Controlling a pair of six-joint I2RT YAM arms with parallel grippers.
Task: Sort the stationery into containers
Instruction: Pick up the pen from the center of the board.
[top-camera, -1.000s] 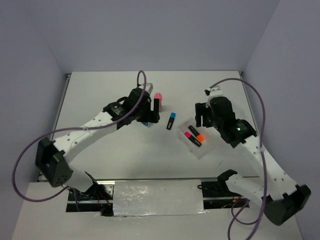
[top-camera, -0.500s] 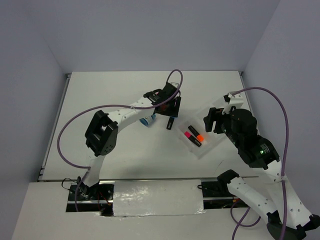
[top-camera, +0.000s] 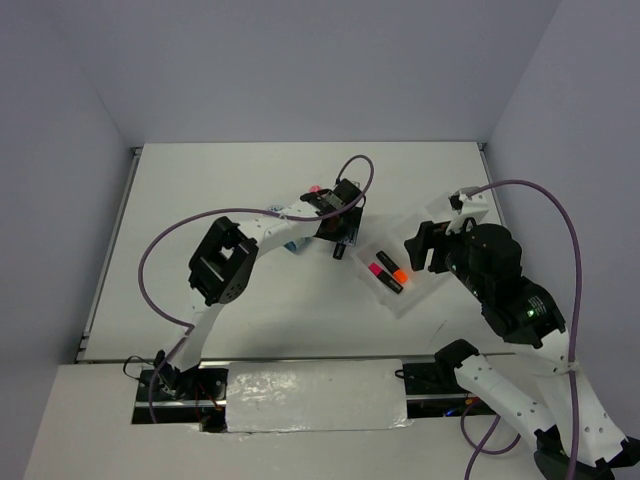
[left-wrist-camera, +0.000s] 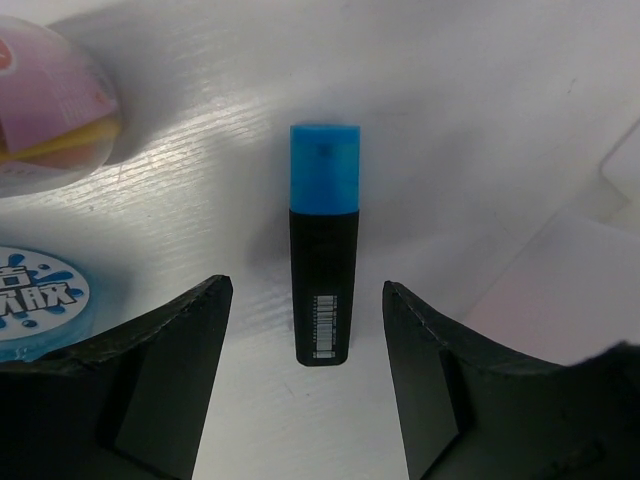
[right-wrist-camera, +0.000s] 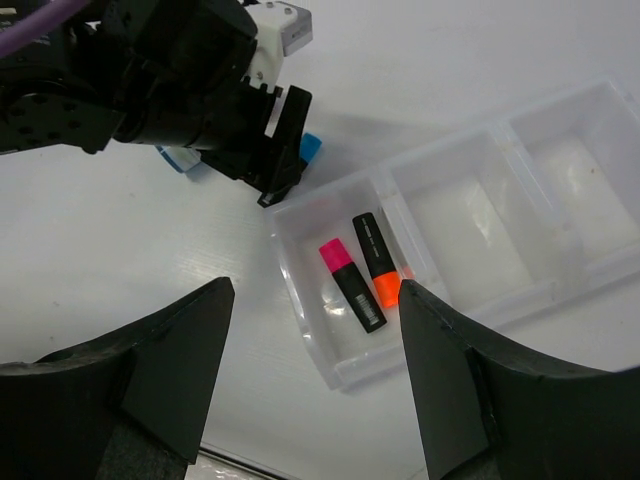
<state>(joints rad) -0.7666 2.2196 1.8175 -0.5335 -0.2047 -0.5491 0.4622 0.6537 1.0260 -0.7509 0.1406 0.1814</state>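
Left pincer (left-wrist-camera: 302, 295) is down at the surface (left-wrist-camera: 480, 90), jaws partly open and straddling the blue-capped marker (left-wrist-camera: 323, 250). There's a visible gap on both sides and neither finger touches it, so nothing is gripped. The marker lies flat on the surface with its cap pointing away from the wrist camera, sitting between the fingers (a bit nearer the one on the right of that view).

Outside the finger on the left of that view is a blue-white disc (left-wrist-camera: 35, 300), partly hidden behind the finger. Beyond it is the pink tube (left-wrist-camera: 50, 110), cut off by the frame edge. Both sit on the surface, apart from the marker.

The tray (right-wrist-camera: 455, 225) lies just beside the blue-capped marker, on the right arm's side. The pink-capped marker (right-wrist-camera: 350, 283) and orange-capped marker (right-wrist-camera: 378, 260) are in its end compartment, the one nearest the left arm. They lie side by side, roughly parallel, caps at opposite ends.

Right pincer (right-wrist-camera: 315, 290) hangs above the tray, clear of it. Its jaws are wide apart with nothing between them (only tray and surface show through the gap).
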